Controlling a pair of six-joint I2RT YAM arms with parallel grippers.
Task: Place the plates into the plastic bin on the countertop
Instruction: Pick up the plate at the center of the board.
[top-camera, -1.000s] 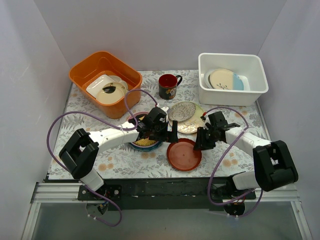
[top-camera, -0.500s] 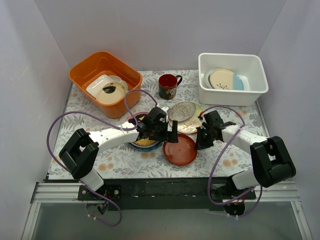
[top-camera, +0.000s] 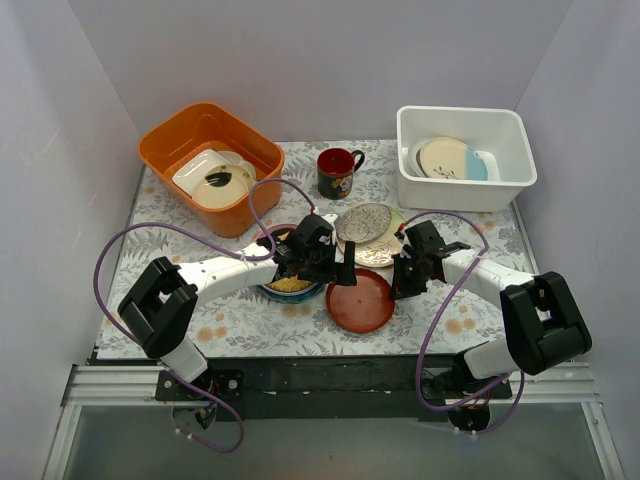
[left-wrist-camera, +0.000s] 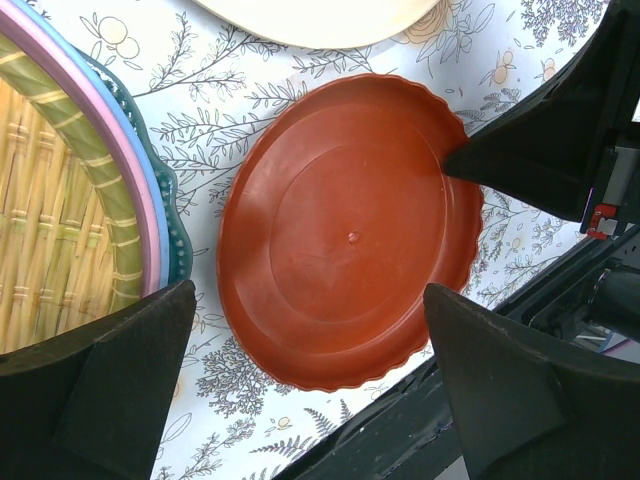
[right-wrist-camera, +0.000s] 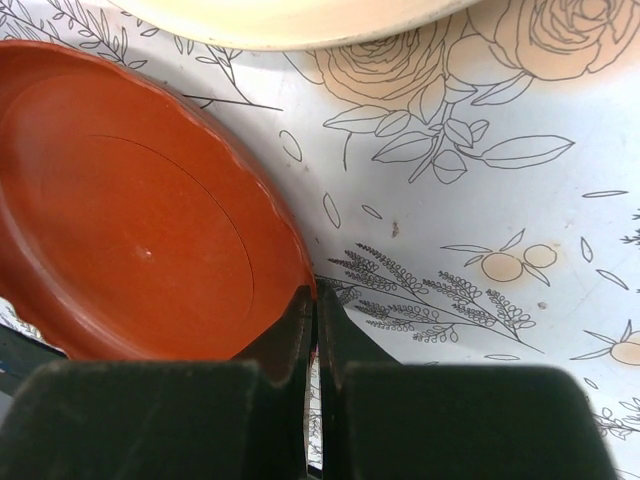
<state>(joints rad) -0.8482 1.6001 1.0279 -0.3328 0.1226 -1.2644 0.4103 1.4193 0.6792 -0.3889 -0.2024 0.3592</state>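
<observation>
Flowery countertop (top-camera: 230, 325) has plates waiting: a stack (top-camera: 290, 285) and a grey plate (top-camera: 365, 222). Some plates (top-camera: 445, 157) sit in the plastic bin (top-camera: 465, 195). Now the right gripper (right-wrist-camera: 316, 295) pinches the red plate (top-camera: 360, 300), and the left gripper (left-wrist-camera: 310, 290) hangs wide open above it.

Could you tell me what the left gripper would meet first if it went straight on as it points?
Probably the red-brown plate, framed between the open fingers of the left gripper in its wrist view; depth unclear.

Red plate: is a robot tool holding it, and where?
Yes. The right tool is shut on the wavy rim of the red-brown plate. The left tool is open and holds nothing.
</observation>
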